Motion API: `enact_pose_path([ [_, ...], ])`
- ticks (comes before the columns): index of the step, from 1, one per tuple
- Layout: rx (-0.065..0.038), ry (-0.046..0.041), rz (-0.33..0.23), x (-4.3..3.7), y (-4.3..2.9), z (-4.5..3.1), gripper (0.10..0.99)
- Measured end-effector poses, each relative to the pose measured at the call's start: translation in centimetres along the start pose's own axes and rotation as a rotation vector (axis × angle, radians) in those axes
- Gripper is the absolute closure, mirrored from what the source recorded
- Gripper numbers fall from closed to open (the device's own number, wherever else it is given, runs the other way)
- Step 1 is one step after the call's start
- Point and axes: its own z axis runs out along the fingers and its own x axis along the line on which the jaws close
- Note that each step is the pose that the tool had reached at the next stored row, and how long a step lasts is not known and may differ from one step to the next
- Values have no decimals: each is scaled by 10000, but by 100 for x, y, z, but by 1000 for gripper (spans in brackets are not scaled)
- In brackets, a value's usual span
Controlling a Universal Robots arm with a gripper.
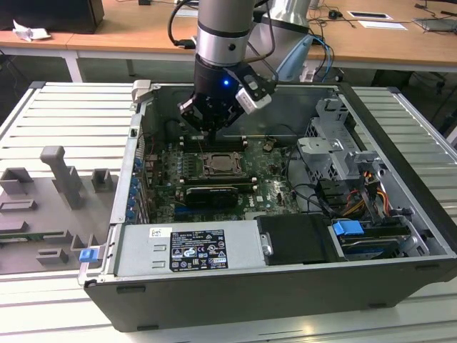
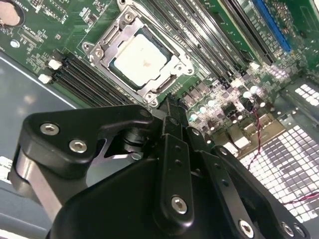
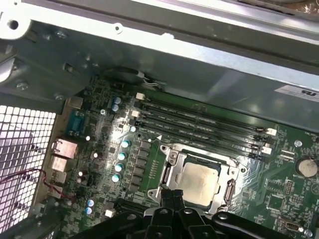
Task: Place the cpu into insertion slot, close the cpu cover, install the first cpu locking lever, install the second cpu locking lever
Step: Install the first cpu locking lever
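One arm, one gripper point(image 1: 208, 128), and it is down inside the open case point(image 1: 214, 293), right over the board. The one cpu point(image 3: 199, 181) is home: it lies flat in the slot point(image 3: 229, 190), silver top up, and the single cover point(image 3: 172, 169) is folded down around it, its window framing the chip. In the second wrist view the cpu point(image 2: 142, 57) shines through the cover point(image 2: 107, 45) just beyond the gripper point(image 2: 168, 107). The two fingers are pinched together with nothing between them, and in the first wrist view the gripper point(image 3: 172, 194) has its tips at the cover's edge; contact I can't tell. Whether the levers are latched I can't tell either. One coin battery point(image 3: 306, 167) sits near the slot. Outside, the table point(image 1: 43, 114) carries grey fixtures point(image 1: 64, 179) at the exterior view's left.
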Motion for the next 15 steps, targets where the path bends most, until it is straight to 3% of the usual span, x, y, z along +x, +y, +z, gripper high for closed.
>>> enact_pose_path([
  [5, -3, -5, 58, 66, 17, 5, 980],
  [6, 0, -13, 59, 120, 31, 9, 980],
  [7, 2, -43, 81, 287, 77, 29, 980],
  [8, -12, -54, 330, 298, 82, 35, 980],
  [9, -27, -131, 436, 313, 94, 41, 980],
  [10, 1, -310, 434, 448, 135, 55, 980],
  [11, 1, -400, 466, 483, 144, 60, 980],
  [15, -119, -480, 804, 483, 146, 72, 980],
])
